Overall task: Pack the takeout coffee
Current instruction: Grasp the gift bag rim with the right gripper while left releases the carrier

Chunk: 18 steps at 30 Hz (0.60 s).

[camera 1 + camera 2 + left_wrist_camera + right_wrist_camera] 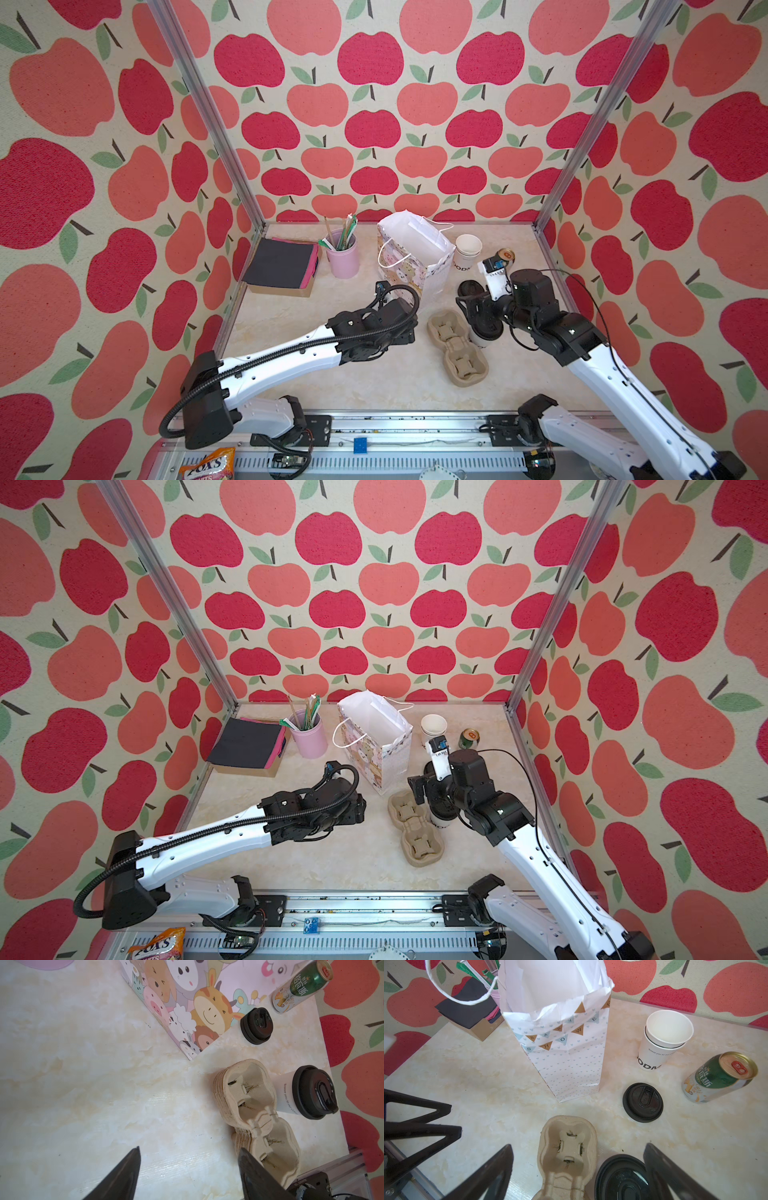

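The takeout coffee (307,1093), a white cup with a black sip lid, stands upright on the table right beside a stack of pulp cup carriers (249,1105). In both top views the right arm hides part of the takeout coffee (484,334) (439,814). My right gripper (578,1147) hangs open above it, its black lid (623,1178) close inside one finger and the carrier (566,1151) under the gap. My left gripper (189,1149) is open over bare table to the carrier's left, holding nothing. The open paper gift bag (415,257) stands behind both.
A loose black lid (642,1102) lies between the bag and a green drink can (718,1076). Nested white cups (662,1043) stand behind the lid. A pink cup of straws (343,257) and a napkin box (280,266) sit at the back left.
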Motion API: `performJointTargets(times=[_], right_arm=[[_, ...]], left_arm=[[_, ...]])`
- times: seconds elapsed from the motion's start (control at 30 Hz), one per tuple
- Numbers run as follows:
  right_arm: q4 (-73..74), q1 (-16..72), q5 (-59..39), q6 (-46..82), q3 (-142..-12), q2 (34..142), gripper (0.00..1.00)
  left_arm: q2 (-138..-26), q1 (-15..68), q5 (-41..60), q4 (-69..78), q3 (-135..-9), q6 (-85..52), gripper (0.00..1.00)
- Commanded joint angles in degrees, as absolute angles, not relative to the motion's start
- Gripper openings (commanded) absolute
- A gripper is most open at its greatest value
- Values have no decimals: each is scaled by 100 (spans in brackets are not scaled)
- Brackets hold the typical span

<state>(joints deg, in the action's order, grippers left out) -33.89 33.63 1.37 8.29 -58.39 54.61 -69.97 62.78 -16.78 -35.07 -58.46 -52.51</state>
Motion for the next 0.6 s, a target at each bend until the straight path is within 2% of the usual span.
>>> performJointTargets(times=[0.0, 0.07, 0.17, 0.33, 0.47, 0.57], right_arm=[[-3298, 3322, 129, 493, -6543, 5972, 99], [-3330, 3306, 231, 369, -6940, 6349, 99], [-3392, 3248, 264, 209, -7557, 6949, 99], [-3786, 3078, 249, 16, -8742, 8029, 99], [-4062, 3015, 290, -227, -9645, 8799, 96], [-4147, 2974, 272, -374, -10111, 9284, 92]], left_arm=[[-6275, 6319, -1918, -3242, -5374, -4680, 87], [-5741, 6319, -1956, -2978, -4973, -4491, 95], [-5109, 6319, -2162, -2307, -4366, -3934, 99], [-4144, 6314, -2713, -1279, -3642, -3357, 99], [-3384, 6310, -2522, -691, -3085, -3118, 99], [-2916, 6311, -2156, -1011, -2953, -2989, 99]])
